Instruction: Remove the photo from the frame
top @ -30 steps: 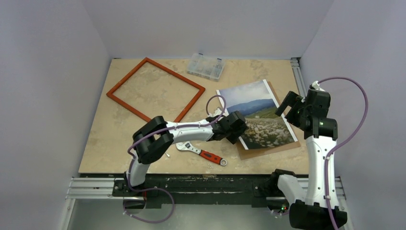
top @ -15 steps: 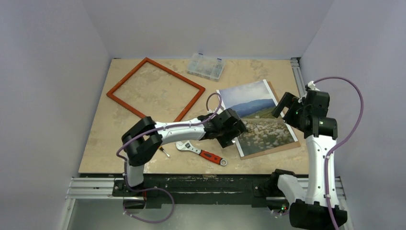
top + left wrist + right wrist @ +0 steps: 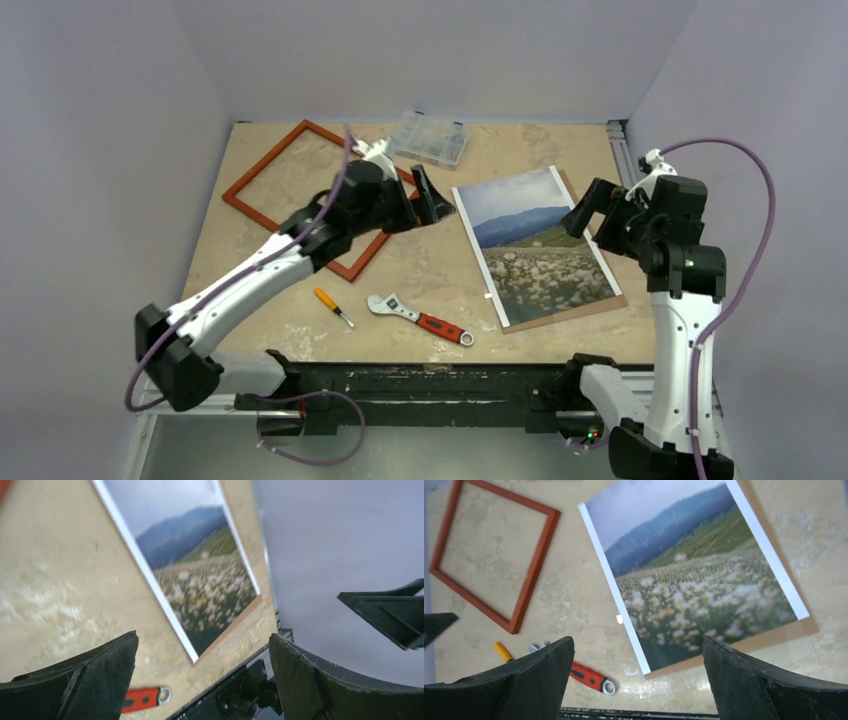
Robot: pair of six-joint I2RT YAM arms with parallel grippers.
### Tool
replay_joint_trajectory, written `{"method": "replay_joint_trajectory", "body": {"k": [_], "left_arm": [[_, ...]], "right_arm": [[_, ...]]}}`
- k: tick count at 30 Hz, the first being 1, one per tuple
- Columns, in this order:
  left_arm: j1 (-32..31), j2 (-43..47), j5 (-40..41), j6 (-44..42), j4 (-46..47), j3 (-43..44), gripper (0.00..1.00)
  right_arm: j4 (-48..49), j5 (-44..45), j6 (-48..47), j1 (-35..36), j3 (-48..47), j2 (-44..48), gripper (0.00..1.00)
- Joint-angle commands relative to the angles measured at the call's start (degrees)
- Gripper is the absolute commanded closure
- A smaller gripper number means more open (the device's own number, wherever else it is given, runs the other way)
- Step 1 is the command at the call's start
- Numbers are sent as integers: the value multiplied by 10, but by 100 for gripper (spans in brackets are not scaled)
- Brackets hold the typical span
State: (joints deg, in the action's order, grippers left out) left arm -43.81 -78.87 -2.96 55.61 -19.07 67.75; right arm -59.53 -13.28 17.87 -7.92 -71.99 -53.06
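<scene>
The photo [image 3: 535,245], a landscape print with a white border, lies flat on a brown backing board [image 3: 570,308] at the right of the table. The photo [image 3: 699,585] fills the right wrist view, and the photo [image 3: 195,570] shows in the left wrist view too. The empty red-orange frame [image 3: 262,160] lies apart at the back left; my left arm covers its right corner. My left gripper [image 3: 432,200] hangs open in the air between frame and photo, holding nothing. My right gripper [image 3: 590,215] is open above the photo's right edge, empty.
A red-handled wrench [image 3: 420,318] and a yellow screwdriver [image 3: 332,306] lie near the front edge, left of the photo. A clear compartment box [image 3: 430,138] stands at the back. The frame [image 3: 536,572] and wrench [image 3: 589,677] also show in the right wrist view.
My left gripper opened, let go of the photo's near left corner, and swung up and back toward the frame. The photo now lies flat. My right gripper rose slightly.
</scene>
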Motion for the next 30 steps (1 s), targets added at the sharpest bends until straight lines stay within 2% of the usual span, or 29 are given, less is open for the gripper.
{"method": "replay_joint_trajectory", "body": {"k": [1,4,8,11,16,23,28,30], "left_arm": [[63,94,-12,-181,-27,75,0],[101,124,-32,-253,-48,137,0],[106,145,35,-364,-134,253,0],[106,199,60,-407,-122,254,0],[106,264,114,-439,-103,241,0],[105,304,146,-443,-81,223,0],[106,304,126,-430,-79,223,0],[105,302,124,-423,-84,225,0]], "right_arm": [[3,-35,-20,2,-112,28,2],[21,-41,-15,1,-184,40,2],[35,-11,-19,1,-263,53,2],[61,11,-19,2,-282,72,1],[103,38,-13,1,-277,117,1],[148,103,-3,2,-254,187,1],[132,128,11,2,-258,187,1],[133,100,12,1,-254,183,1]]}}
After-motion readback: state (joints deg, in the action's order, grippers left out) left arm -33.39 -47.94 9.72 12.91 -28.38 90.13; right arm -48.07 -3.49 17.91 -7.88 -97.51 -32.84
